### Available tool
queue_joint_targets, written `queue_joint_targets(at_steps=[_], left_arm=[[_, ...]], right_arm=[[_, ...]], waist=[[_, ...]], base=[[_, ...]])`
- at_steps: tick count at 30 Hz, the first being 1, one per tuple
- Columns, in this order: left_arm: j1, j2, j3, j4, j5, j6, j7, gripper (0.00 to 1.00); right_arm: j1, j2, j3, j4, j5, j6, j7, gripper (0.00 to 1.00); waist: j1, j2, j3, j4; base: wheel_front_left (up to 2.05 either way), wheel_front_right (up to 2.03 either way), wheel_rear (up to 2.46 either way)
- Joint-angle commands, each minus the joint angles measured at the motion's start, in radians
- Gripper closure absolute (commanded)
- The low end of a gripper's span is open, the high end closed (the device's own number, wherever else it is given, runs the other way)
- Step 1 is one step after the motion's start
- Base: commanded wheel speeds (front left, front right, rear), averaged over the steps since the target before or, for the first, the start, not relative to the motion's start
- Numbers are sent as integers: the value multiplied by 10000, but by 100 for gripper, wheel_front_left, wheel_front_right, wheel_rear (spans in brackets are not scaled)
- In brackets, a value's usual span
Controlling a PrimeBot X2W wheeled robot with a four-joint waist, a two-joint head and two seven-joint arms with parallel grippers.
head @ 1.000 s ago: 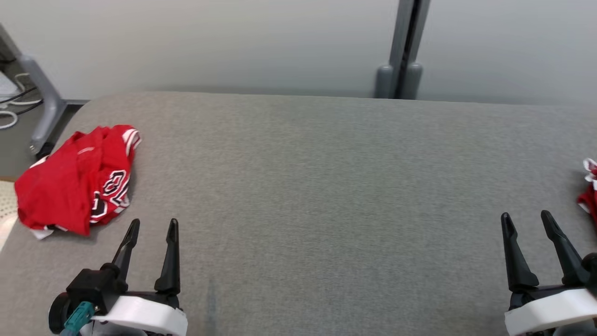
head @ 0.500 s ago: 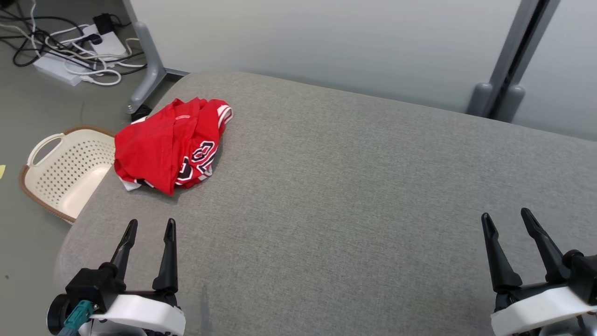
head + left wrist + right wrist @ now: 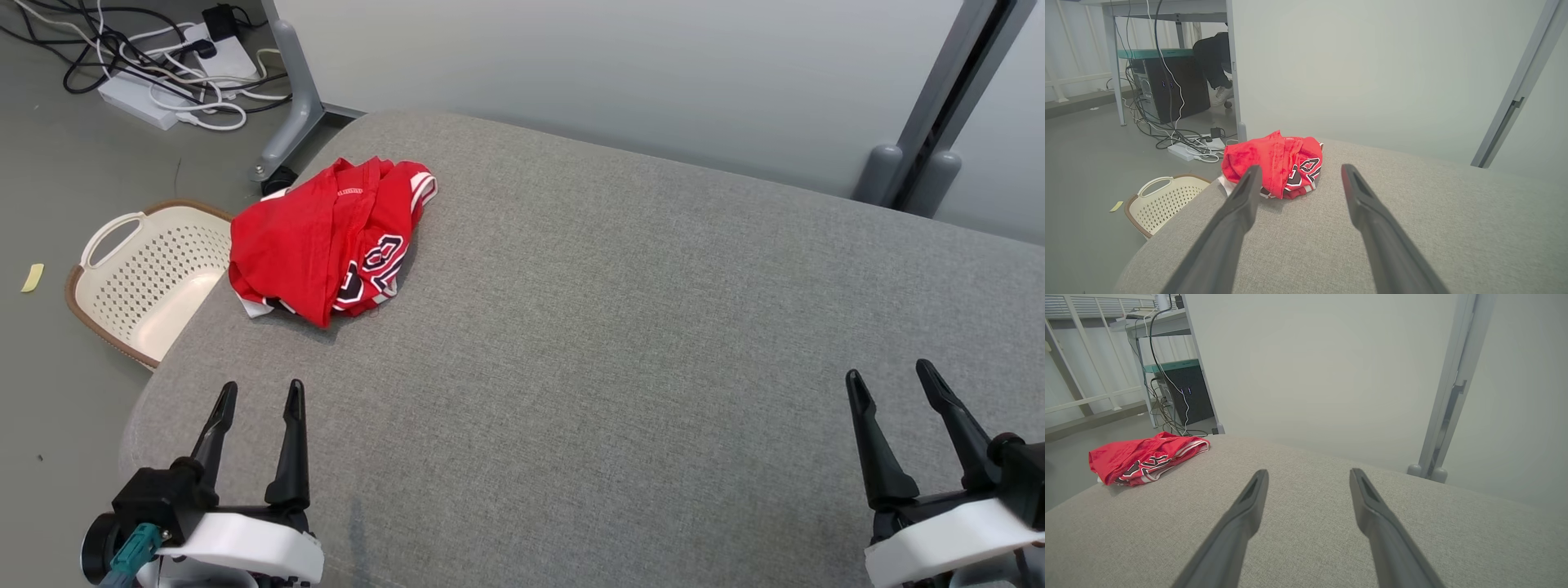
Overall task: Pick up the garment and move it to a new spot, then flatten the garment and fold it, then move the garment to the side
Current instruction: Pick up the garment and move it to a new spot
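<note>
The garment [image 3: 326,241] is a crumpled red jersey with white trim and black-and-white numbers, lying near the far left corner of the grey padded table [image 3: 620,327]. In the left wrist view the garment [image 3: 1278,163] sits just beyond my finger tips; in the right wrist view it [image 3: 1143,459] lies far off to the left. My left gripper [image 3: 260,392] hovers open at the table's near left edge, short of the garment. At the near right my right gripper [image 3: 890,377] also stands open. Neither holds anything.
A cream perforated laundry basket [image 3: 139,282] stands on the floor beside the table's left edge. Cables and a power strip [image 3: 163,73] lie on the floor beyond it, by a grey desk leg [image 3: 294,106]. A pale wall and a grey post [image 3: 939,106] back the table.
The head camera has turned left, so the garment now shows nearer the middle and the basket and floor cables have come into view. Both grippers stay open but have shifted level.
</note>
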Motion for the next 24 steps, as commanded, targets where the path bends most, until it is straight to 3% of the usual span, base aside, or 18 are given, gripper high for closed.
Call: queue_joint_targets(at_steps=[1,9,18,24], left_arm=[[-277,-29,31,30,89,-38,-54,0],[-850,-213,182,-56,267,2,-76,0],[-2924,-653,804,-223,277,-315,-51,0],[-4548,-637,1220,1041,224,-739,-51,0]], right_arm=[[35,-63,-49,-51,-54,-2,43,0],[-280,-265,-134,-340,-193,-2,269,0],[-1283,-715,-155,-1186,-387,-2,839,0],[-1946,-908,-148,-1583,-460,-2,1031,0]], waist=[[0,0,37,10],[0,0,562,-75],[0,0,2415,-763],[0,0,3664,-1246]], base=[[0,0,0],[0,0,0],[0,0,0],[0,0,0]])
